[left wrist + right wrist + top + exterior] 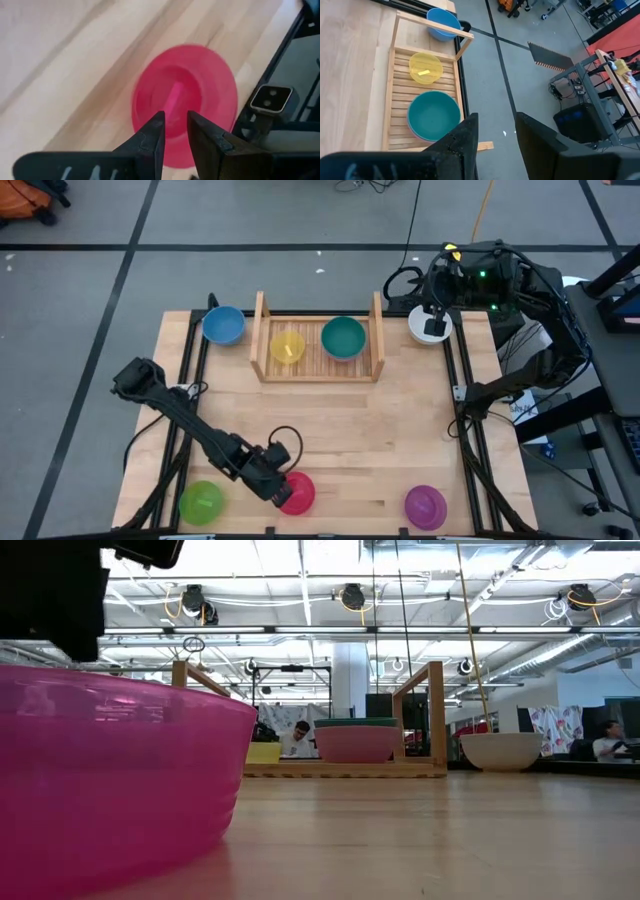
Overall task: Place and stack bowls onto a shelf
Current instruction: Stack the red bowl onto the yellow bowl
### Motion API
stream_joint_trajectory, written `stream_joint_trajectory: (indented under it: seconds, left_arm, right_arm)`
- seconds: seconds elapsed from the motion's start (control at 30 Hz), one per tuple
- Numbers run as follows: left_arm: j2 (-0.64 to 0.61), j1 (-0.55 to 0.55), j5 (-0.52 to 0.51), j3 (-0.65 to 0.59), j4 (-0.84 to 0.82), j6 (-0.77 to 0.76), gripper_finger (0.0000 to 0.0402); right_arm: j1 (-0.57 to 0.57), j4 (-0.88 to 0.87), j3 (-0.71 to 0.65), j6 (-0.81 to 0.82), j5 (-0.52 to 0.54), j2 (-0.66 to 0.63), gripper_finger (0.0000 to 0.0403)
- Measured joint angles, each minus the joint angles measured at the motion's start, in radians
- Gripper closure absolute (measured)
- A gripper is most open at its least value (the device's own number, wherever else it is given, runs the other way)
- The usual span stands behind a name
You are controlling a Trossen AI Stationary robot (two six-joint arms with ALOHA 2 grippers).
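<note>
1. A light-wood plank surface (400,440) is bordered along its left, right and far edges by a black metal frame (466,445).
2. Grey tiled floor (90,300) with dark seams surrounds it; thin black cables (410,220) and a yellow cord (484,208) trail across it.
3. An orange and black bag (25,200) lies at the floor's far left corner.
4. The low view shows a white ceiling with round lamps (352,595) and pipes.
5. Seated people (298,737) show far behind.
6. A red panel (615,35) stands beside a wooden bench (615,70).
</note>
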Motion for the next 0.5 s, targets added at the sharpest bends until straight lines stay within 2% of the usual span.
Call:
stream_joint_trajectory:
  seconds: [0.2,0.33,0.5]
  left_arm:
    - [-0.003,0.000,-0.049,0.001,-0.039,0.020,0.0316]
    - [-0.003,0.000,-0.033,0.001,-0.105,0.013,0.0316]
    - [-0.001,0.000,0.021,0.001,-0.112,0.014,0.0316]
  right_arm:
    - [0.000,0.000,0.000,-0.008,0.000,0.000,0.0277]
    - [0.000,0.000,0.000,-0.008,0.000,0.000,0.0277]
    - [0.000,0.000,0.000,-0.008,0.000,0.000,0.0277]
